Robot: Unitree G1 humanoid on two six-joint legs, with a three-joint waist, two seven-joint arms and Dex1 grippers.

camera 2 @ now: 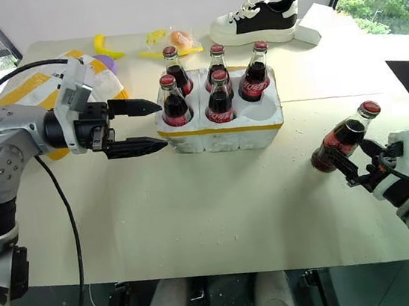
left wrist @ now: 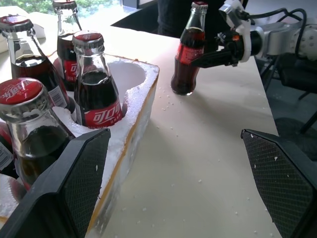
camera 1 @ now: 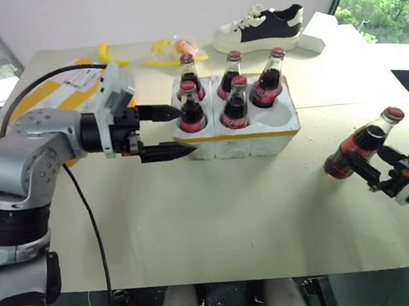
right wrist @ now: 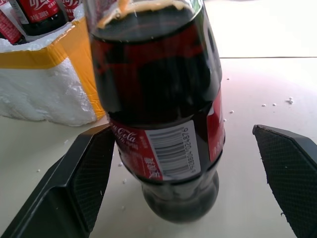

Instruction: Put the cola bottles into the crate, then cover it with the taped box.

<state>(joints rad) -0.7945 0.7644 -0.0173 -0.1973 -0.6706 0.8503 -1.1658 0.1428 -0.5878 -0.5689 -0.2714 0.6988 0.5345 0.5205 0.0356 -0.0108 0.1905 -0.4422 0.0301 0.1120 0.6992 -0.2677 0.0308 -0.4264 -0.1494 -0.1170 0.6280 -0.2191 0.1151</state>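
The crate (camera 1: 263,141), a low white foam tray with a yellow band, stands mid-table holding five cola bottles (camera 1: 234,104); its front right well (camera 1: 280,111) is empty. A sixth cola bottle (camera 1: 358,146) stands on the table to the right. My right gripper (right wrist: 183,131) is open, its fingers (right wrist: 94,163) on either side of this bottle's lower body with a gap on one side. My left gripper (camera 2: 163,123) is open and level at the crate's left end, holding nothing. The taped box (camera 1: 60,85) lies behind my left arm, partly hidden.
A black-and-white sneaker (camera 1: 259,26), a white block (camera 1: 317,32) and yellow and orange items (camera 1: 168,48) lie along the far edge. Bare table (camera 1: 220,211) stretches in front of the crate to the near edge.
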